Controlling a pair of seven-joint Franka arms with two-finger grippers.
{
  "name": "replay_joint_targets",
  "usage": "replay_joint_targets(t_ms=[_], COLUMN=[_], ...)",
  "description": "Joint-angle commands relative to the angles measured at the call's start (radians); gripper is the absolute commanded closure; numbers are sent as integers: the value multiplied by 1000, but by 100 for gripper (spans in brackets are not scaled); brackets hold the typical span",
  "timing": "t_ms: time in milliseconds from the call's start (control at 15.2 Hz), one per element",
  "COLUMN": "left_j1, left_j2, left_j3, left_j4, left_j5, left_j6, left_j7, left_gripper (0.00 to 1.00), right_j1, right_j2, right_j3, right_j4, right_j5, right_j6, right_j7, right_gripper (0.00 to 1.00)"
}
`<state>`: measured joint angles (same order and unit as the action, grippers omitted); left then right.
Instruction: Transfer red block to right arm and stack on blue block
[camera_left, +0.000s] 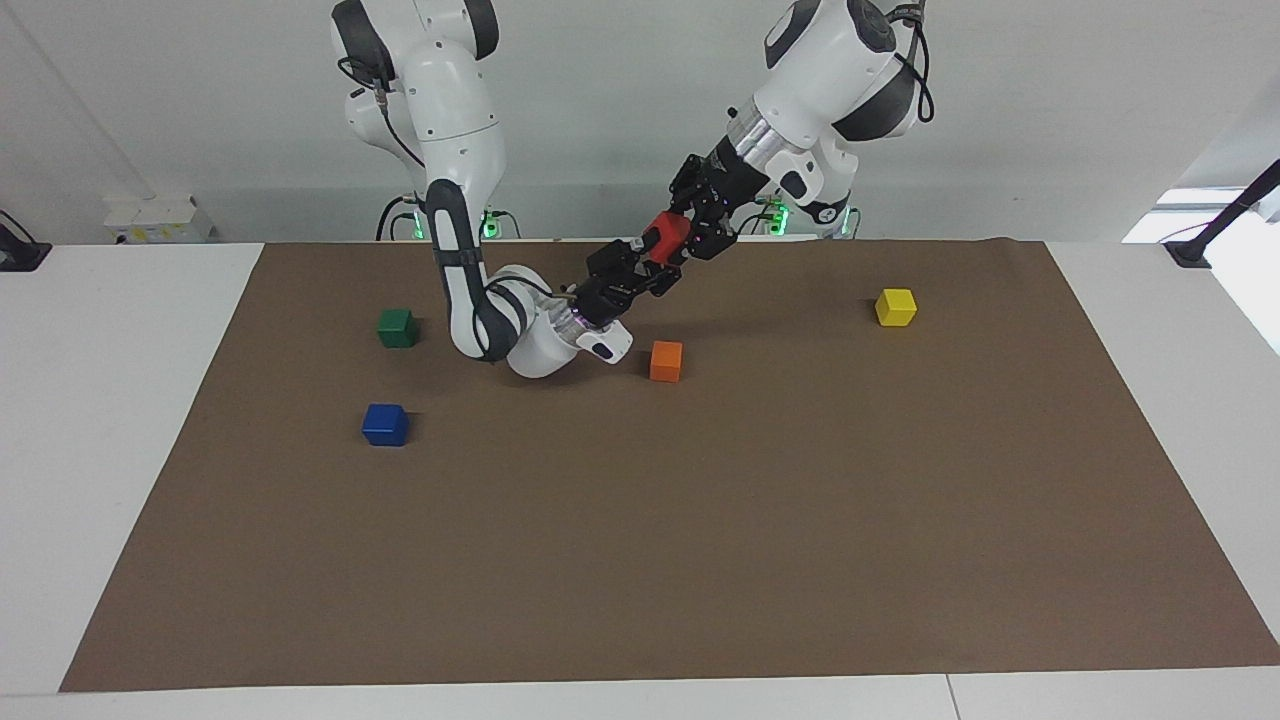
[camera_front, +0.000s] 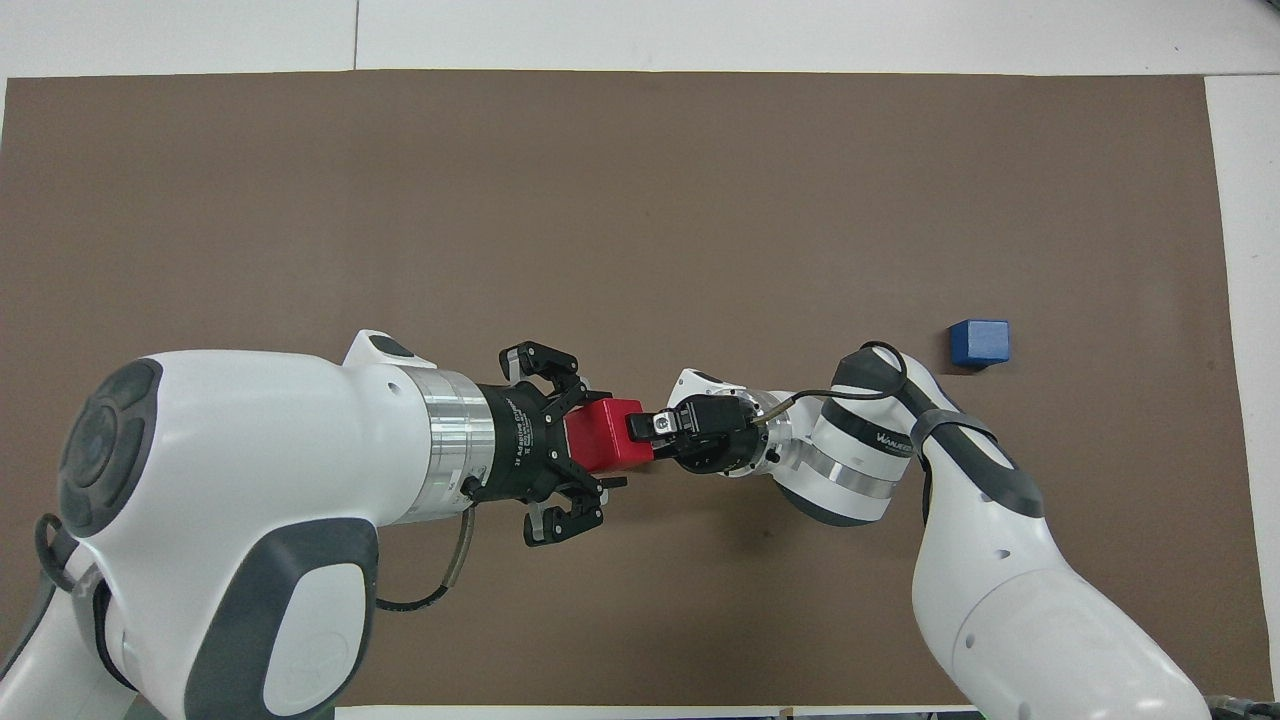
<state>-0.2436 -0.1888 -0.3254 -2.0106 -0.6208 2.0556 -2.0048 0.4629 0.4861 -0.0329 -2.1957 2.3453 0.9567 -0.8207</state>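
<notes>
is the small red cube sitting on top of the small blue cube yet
No, the small red cube is up in the air between the two grippers, while the small blue cube sits bare on the brown mat.

I count five cubes, one per colour: red block (camera_left: 665, 236), blue block (camera_left: 385, 424), green cube (camera_left: 397, 327), orange cube (camera_left: 666, 360), yellow cube (camera_left: 895, 306). One brown mat (camera_left: 700, 560). Two white arms.

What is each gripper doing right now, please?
Left gripper: at the red block, held up over the mat; whether it grips cannot be told.
Right gripper: shut on the red block.
</notes>
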Motion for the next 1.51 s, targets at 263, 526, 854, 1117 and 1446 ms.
replay_joint_targets(t_ms=[263, 526, 854, 1117, 1446], left_j1=[225, 385, 460, 471, 481], left_j2=[-50, -72, -47, 72, 235], left_j3=[11, 11, 9, 11, 12], left_j4=[-14, -66, -68, 53, 328], left_j5=[10, 45, 235, 528, 618], left_j6=[-135, -124, -100, -165, -383], left_j7=[242, 393, 893, 1248, 1556], left_gripper=[0, 0, 0, 0, 0], right_j1=[-20, -73, -208, -306, -343], right_j2=[-26, -81, -145, -219, -360], right_j3=[5, -1, -1, -1, -2], right_j4=[2, 4, 85, 163, 281], right_j5=[-4, -38, -147, -347, -683], right_j6=[28, 83, 177, 353, 646], right_j7=[23, 110, 283, 400, 635], right_gripper=[100, 100, 100, 100, 100])
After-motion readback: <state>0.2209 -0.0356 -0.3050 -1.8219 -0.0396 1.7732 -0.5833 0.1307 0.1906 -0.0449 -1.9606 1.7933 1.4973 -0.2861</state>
